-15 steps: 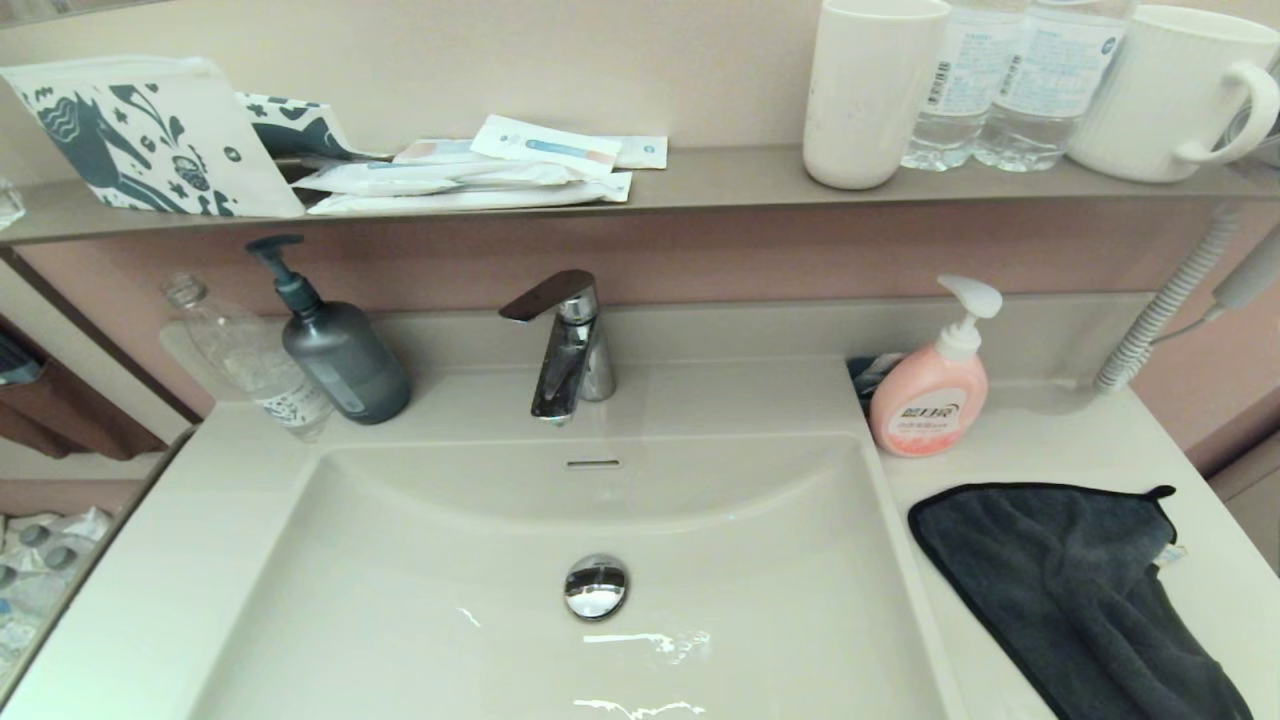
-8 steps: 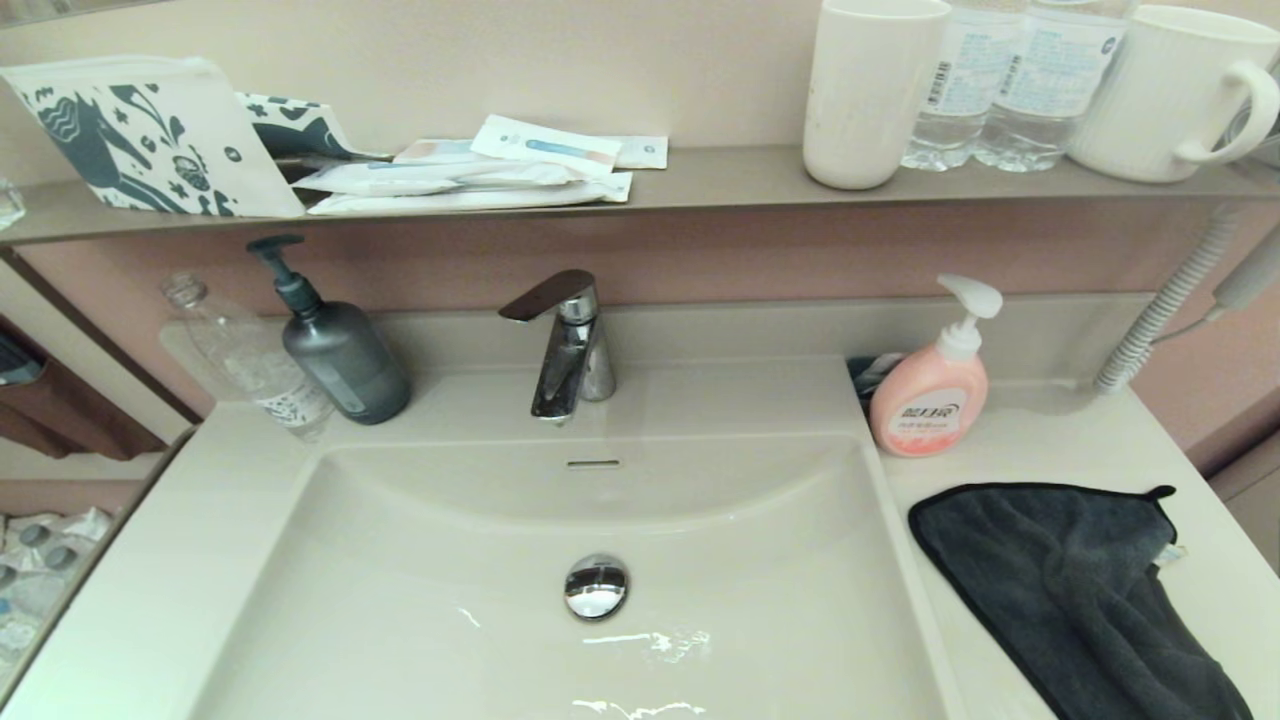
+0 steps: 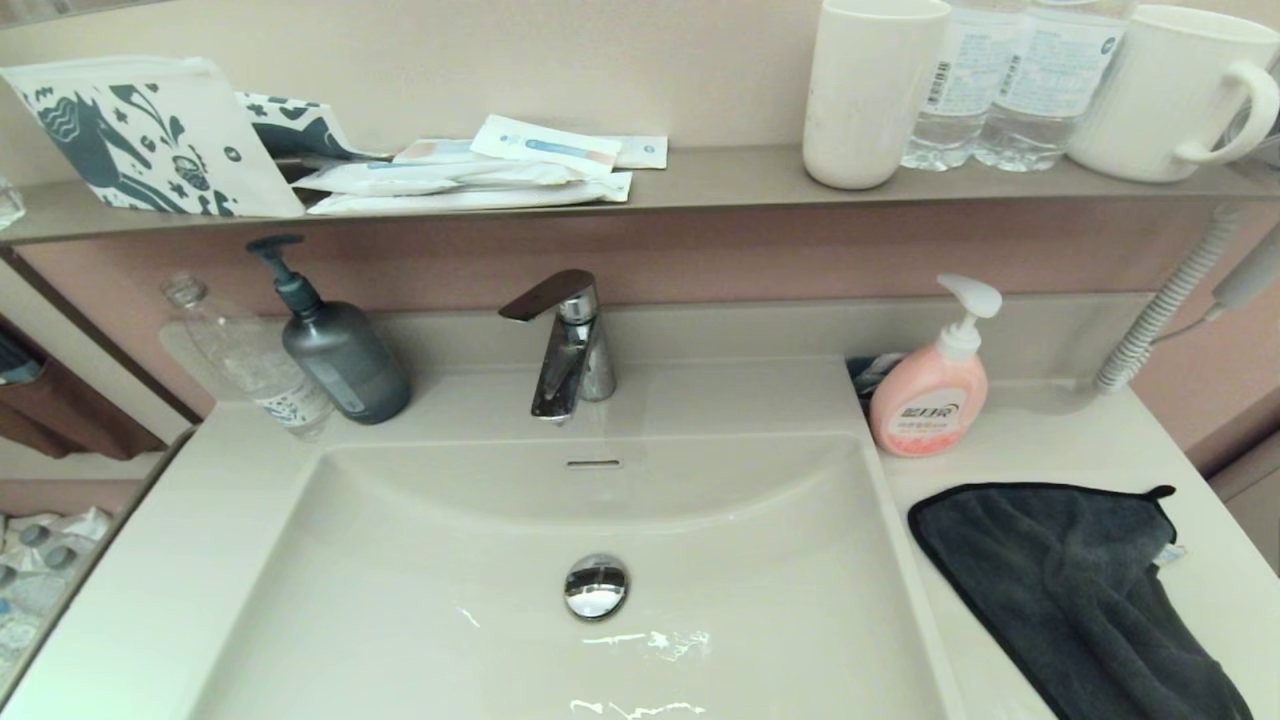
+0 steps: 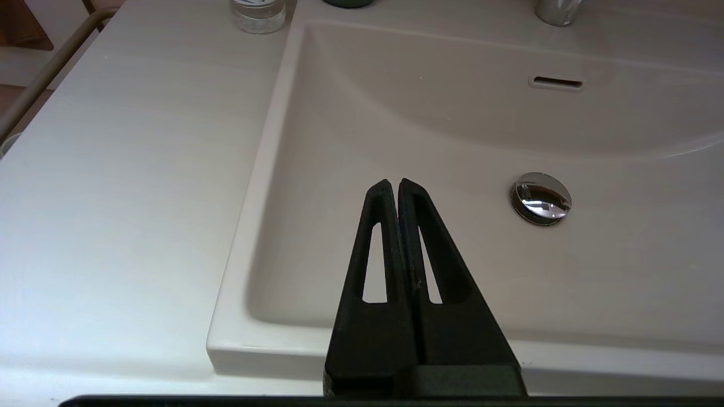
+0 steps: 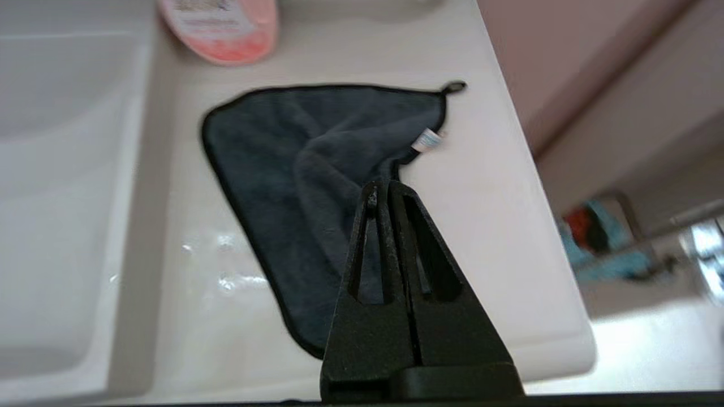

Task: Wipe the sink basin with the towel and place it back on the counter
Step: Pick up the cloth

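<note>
Running off frame, towel [image 3: 1075, 590] lies on counter [image 3: 1060, 440].

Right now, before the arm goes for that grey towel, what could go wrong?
1. The dark charcoal fluffy towel lies rumpled, with a raised fold; a pinch may catch only the fold and drag the rest.
2. The pink pump soap bottle stands just behind it and could be knocked.
3. The right end effector is shut above the towel and must open first.
</note>
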Robot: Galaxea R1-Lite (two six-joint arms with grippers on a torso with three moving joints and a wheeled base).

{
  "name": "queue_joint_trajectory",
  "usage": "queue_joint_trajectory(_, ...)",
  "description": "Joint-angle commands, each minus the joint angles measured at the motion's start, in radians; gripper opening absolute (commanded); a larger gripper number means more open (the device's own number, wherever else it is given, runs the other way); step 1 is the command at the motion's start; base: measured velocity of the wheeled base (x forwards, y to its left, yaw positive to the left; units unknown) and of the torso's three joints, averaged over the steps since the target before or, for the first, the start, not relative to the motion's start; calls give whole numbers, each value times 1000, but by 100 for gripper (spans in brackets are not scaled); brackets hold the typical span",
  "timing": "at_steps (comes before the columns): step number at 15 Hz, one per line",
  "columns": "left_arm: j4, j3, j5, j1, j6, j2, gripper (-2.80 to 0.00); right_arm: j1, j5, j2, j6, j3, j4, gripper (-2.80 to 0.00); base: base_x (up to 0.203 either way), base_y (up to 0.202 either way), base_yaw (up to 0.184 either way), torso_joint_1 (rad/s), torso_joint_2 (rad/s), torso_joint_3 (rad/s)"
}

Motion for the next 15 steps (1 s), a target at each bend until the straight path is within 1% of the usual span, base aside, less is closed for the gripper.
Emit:
queue_joint_trajectory(1, 0, 0, 1, 0, -1, 2, -280, -5, -23, 231, 5, -90, 23, -280, 0, 0, 0, 0, 0, 0)
queue_joint_trajectory(3, 0, 0, 1, 0, -1, 2, -280, -9, -51, 413, 39, -216, 130, -280, 0, 0, 0, 0, 0, 0)
queue_joint_trajectory(5, 0, 0, 1, 0, -1, 2, -280, -10, -65, 586, 80, -315, 250, -280, 0, 0, 0, 0, 0, 0)
queue_joint_trajectory(8, 0, 0, 1, 0, -1, 2, -280, 12, -74, 779, 132, -369, 366, -280, 0, 0, 0, 0, 0, 0)
queue_joint_trajectory(11, 0, 0, 1, 0, -1, 2, -280, 46, -70, 898, 159, -383, 407, -280, 0, 0, 0, 0, 0, 0)
queue_joint_trajectory(13, 0, 0, 1, 0, -1, 2, -280, 105, -74, 954, 160, -392, 405, -280, 0, 0, 0, 0, 0, 0)
queue_joint_trajectory(15, 0, 0, 1, 0, -1, 2, -280, 131, -81, 987, 160, -425, 378, -280, 0, 0, 0, 0, 0, 0)
